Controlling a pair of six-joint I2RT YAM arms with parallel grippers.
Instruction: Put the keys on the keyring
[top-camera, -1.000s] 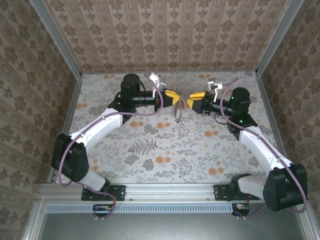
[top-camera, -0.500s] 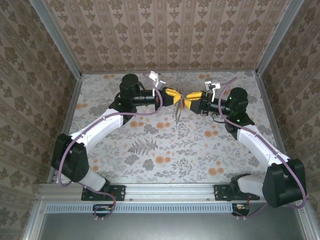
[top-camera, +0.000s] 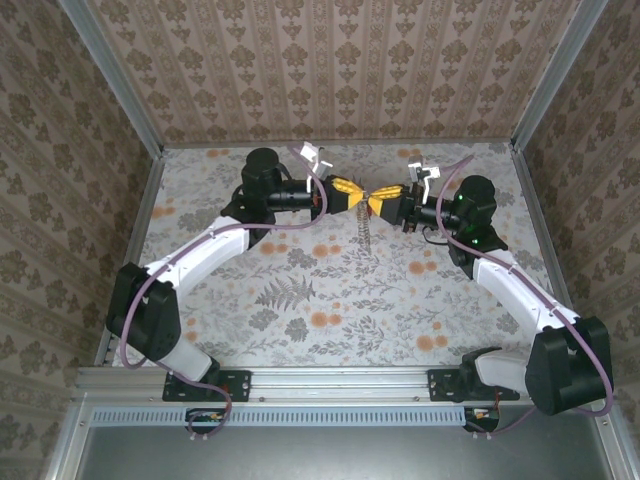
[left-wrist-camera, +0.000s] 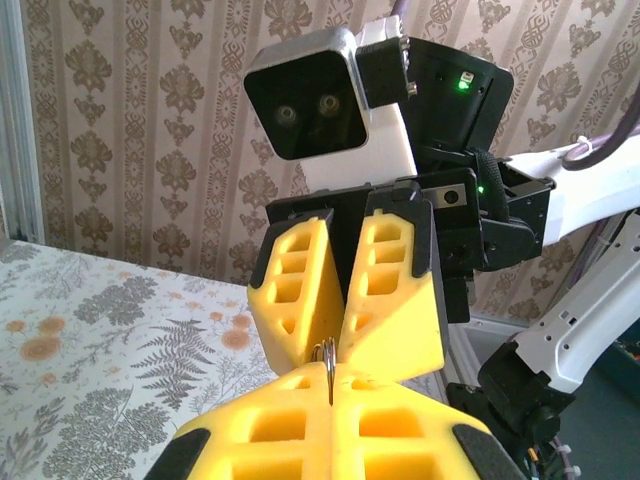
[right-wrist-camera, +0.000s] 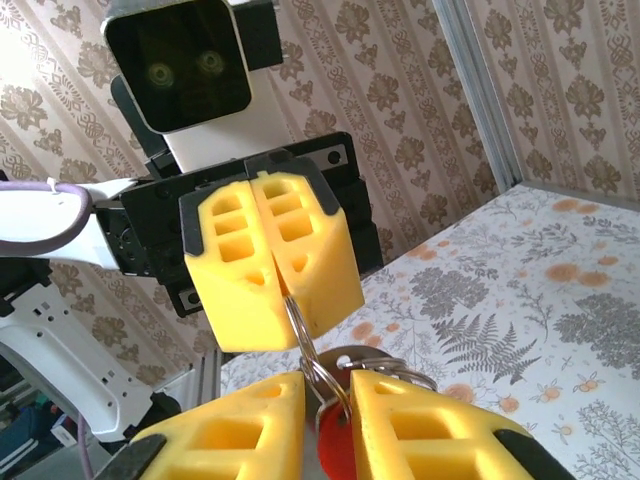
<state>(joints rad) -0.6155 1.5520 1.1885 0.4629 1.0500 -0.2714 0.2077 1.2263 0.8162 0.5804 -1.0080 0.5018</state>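
Pinching a thin silvery wire ring (right-wrist-camera: 296, 318) between fully closed yellow fingers, the left gripper (right-wrist-camera: 283, 292) points tip to tip at the right gripper (right-wrist-camera: 329, 388), both raised over the far middle of the floral-patterned table (top-camera: 300, 300). The wire ring runs from the left fingertips into a small cluster of overlapping silvery rings (right-wrist-camera: 330, 372) sitting just at the right gripper's tips. The right gripper's yellow jaws are drawing in on the keys (right-wrist-camera: 335, 445), a tiny piece of which the bright red plastic end shows; it does not yet fill the narrow gap between them. In the overhead view the keyring (top-camera: 365, 230), a brownish-grey oval loop seen nearly edge-on as a narrow strip, hangs straight down from where the two sets of fingertips meet. Both white arms reach inward from the table's sides, purple cables trailing along them.
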